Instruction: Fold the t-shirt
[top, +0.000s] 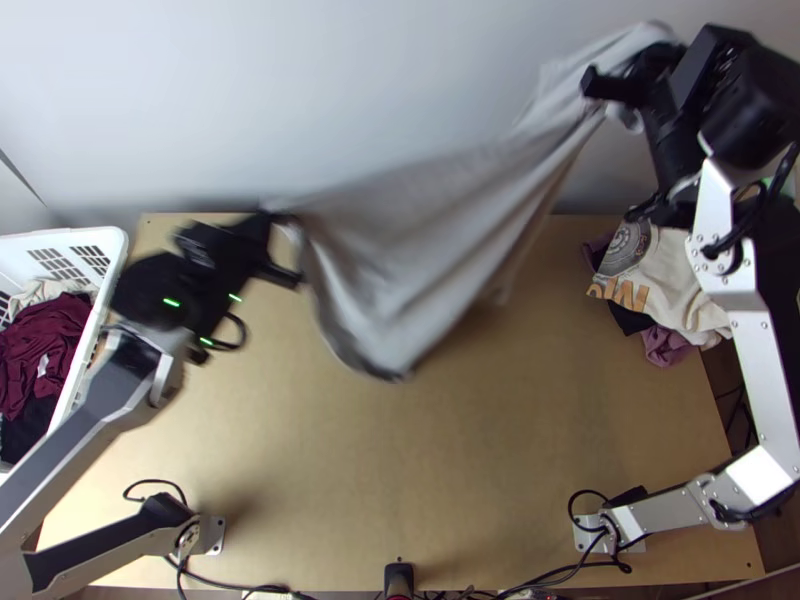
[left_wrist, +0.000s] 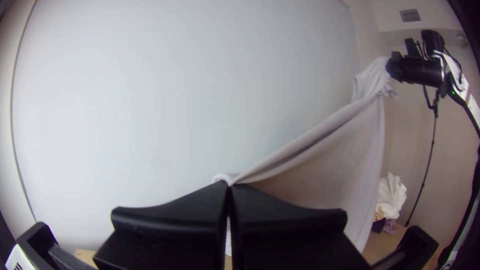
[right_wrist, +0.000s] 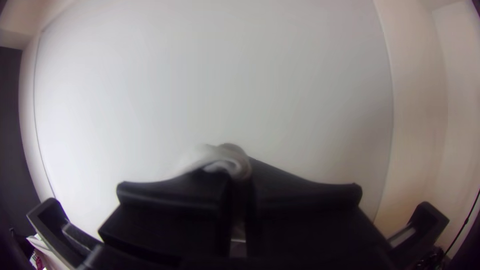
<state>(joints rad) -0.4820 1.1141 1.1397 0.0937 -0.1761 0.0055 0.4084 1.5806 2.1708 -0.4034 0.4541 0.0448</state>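
The light grey t-shirt (top: 430, 215) hangs in the air, stretched slantwise between both grippers, its lower part drooping over the table's far half. My left gripper (top: 285, 245), lower, is shut on one end of it; in the left wrist view the left gripper (left_wrist: 229, 186) pinches the cloth (left_wrist: 325, 160) at its fingertips. High at the upper right, my right gripper (top: 610, 95) holds the other end, with some cloth bunched beyond it. In the right wrist view a fold of cloth (right_wrist: 227, 162) is caught at the tips of the right gripper (right_wrist: 242, 167).
A white basket (top: 112, 262) with dark red and other clothes stands at the left. A pile of clothes (top: 665, 285) with a cream printed shirt lies at the table's right far corner, beside the right arm. Behind the wooden table (top: 450, 470) rises a pale wall.
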